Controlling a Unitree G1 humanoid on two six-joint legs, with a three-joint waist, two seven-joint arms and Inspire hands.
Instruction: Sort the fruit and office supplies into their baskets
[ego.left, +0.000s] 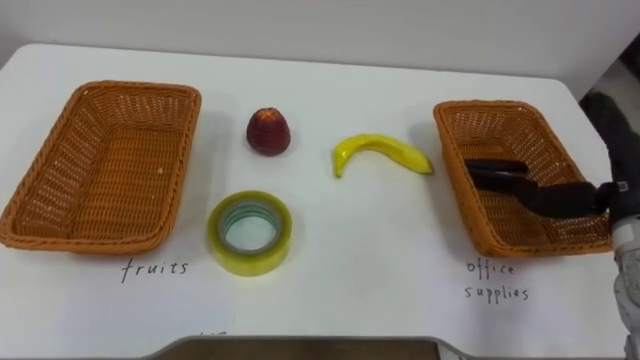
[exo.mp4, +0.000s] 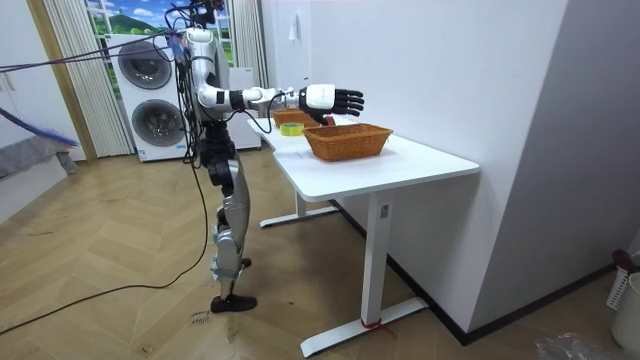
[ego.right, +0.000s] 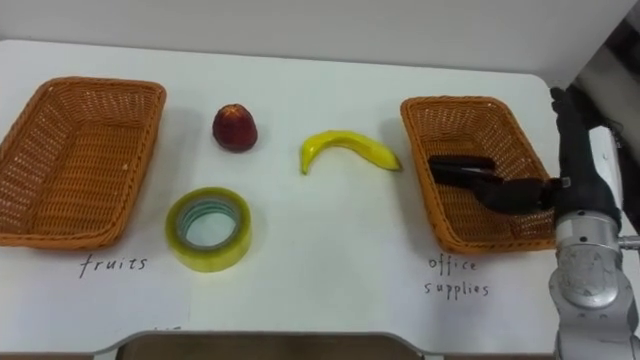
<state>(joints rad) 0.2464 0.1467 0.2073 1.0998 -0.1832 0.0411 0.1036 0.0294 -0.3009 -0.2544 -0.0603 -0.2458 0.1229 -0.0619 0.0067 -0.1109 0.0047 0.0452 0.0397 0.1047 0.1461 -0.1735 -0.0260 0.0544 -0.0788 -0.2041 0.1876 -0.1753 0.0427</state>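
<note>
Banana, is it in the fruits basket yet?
No, the banana lies on the white table, between the apple and the office supplies basket.

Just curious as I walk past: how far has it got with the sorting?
Only the office supplies basket holds anything: the fruits basket is empty. The right hand reaches open over the office supplies basket; a dark item lies in the basket beneath it. The red fruit, banana and tape roll lie on the table between the baskets, unsorted.
</note>
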